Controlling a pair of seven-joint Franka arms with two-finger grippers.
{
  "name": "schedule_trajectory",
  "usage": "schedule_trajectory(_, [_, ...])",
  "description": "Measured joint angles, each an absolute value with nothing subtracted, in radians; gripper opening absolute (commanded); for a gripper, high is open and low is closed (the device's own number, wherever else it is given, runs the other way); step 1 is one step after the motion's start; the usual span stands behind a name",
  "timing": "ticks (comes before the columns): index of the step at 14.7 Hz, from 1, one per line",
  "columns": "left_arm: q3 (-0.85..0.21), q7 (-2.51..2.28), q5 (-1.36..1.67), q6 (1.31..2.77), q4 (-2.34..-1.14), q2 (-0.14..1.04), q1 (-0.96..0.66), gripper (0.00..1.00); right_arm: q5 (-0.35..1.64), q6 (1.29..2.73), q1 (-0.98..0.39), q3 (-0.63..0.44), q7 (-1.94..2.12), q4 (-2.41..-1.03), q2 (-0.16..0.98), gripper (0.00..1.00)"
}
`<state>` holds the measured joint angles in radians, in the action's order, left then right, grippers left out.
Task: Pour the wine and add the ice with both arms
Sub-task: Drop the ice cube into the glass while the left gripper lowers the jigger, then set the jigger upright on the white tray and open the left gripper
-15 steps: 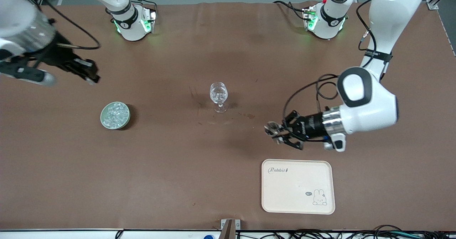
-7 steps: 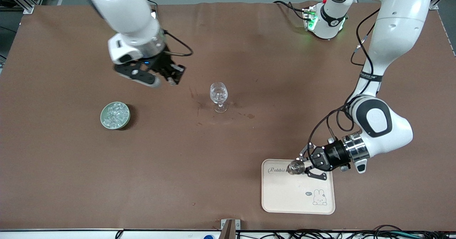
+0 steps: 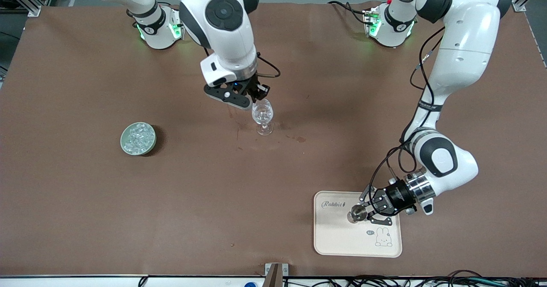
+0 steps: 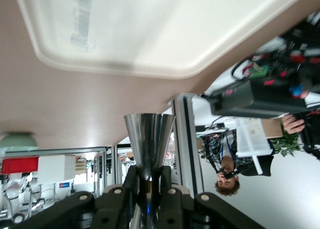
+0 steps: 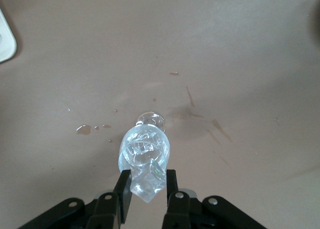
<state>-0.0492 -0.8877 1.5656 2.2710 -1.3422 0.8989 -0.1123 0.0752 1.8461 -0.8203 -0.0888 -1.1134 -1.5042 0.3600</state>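
Green bowl [image 3: 138,138]: ice [image 3: 139,136] | stemmed glass [image 3: 262,115]: ice | tray [image 3: 337,238]

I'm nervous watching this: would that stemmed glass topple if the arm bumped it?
Probably. The wine glass stands on a thin stem and small foot, with ice up in its bowl, so it looks top-heavy. Being clear glass, it would likely break.

A matt brown table cover [image 3: 85,193], faintly stained beside a clear, glossy stemmed glass [image 3: 262,116]. Glassy ice [image 5: 147,179] glints above that glass. A polished metal cup [image 4: 149,141] hangs over a smooth, cream plastic-looking tray [image 3: 342,235].
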Motion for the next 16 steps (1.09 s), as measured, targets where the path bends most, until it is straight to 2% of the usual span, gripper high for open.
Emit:
schedule_trajectory(6, [-0.002, -0.796, 1.668, 2.271, -1.289, 1.014, -0.105, 0.01, 0.075, 1.879, -0.827, -0.089, -1.113, -1.504, 0.416, 0.04])
schedule_trajectory(16, [0.02, -0.787, 1.739, 2.271, -1.293, 1.025, -0.09, 0.04, 0.075, 1.896, -0.855, -0.09, -1.113, -1.504, 0.453, 0.11])
